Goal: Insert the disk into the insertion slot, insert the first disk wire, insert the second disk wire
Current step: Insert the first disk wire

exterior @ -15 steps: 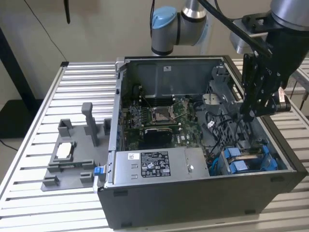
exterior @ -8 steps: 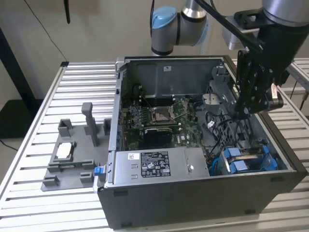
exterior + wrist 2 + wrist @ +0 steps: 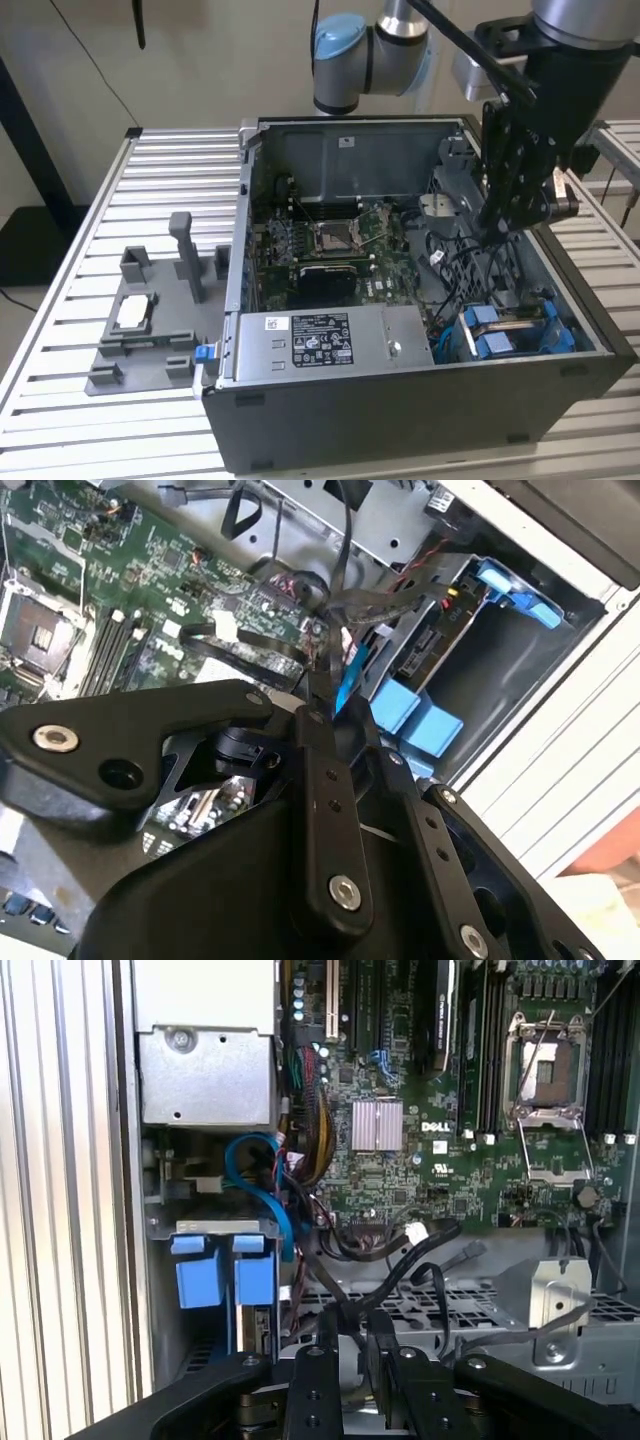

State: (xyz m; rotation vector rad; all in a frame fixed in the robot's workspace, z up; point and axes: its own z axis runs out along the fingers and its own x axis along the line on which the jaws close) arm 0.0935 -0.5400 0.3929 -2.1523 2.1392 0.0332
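Blue-framed disk (image 3: 510, 330): in insertion slot (image 3: 562, 345), lower right of exterior view.
End effector (image 3: 497, 235): closed on black wire (image 3: 322, 675), above slot.
Handling: wire limp, light, probably easily kinked; best held near its stiff end.

Table (image 3: 60, 400): under everything.
Case (image 3: 400, 420): on the table, toward the exterior view's right.
Fixture (image 3: 140, 350): on the table, just beside the case, at the exterior view's left.
Power-supply box (image 3: 320, 340): inside the case, along its near wall.
Motherboard (image 3: 330, 240): in the case, behind the power-supply box.
Insertion slot (image 3: 510, 330): in the case's near corner, at the exterior view's right of the power-supply box.
Gripper (image 3: 505, 225): over the cables (image 3: 455, 265), behind the insertion slot.
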